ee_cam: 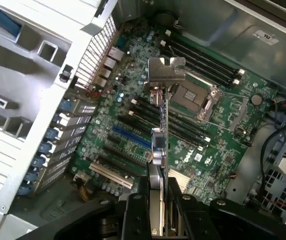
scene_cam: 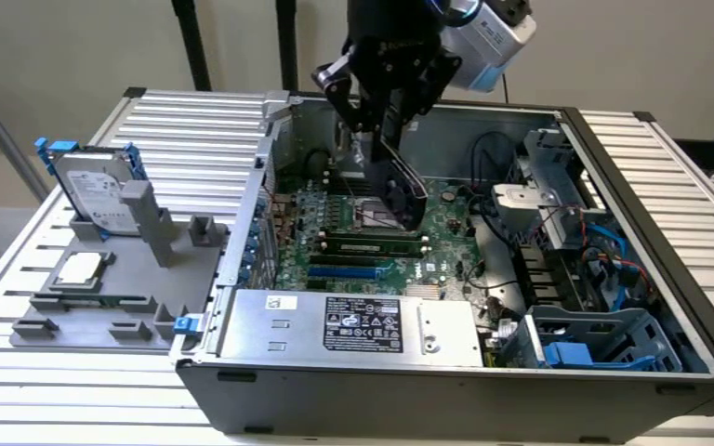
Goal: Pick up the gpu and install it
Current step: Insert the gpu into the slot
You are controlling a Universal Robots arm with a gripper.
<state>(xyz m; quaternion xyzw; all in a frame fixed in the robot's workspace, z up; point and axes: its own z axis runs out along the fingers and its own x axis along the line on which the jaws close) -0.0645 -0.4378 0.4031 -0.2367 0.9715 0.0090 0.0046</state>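
The gpu, a thin black-covered card with a silver end bracket (scene_cam: pixel 397 190), is well apart from the grey plastic holder (scene_cam: pixel 97 307) at the exterior view's left, pinched edge-down by the black gripper (scene_cam: pixel 379 125) above the green motherboard (scene_cam: pixel 450 223), so picked up but not yet seated.

High exterior view and close, downward wrist view share the motherboard (ee_cam: pixel 132 80).

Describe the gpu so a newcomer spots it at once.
Find the open computer case in the middle of the exterior view; over its green motherboard hangs the black gripper. The gpu is the thin flat card clamped in it, with a silver bracket at one end. Unlike the hard drive in its blue frame outside the case, it is in the gripper's grasp.
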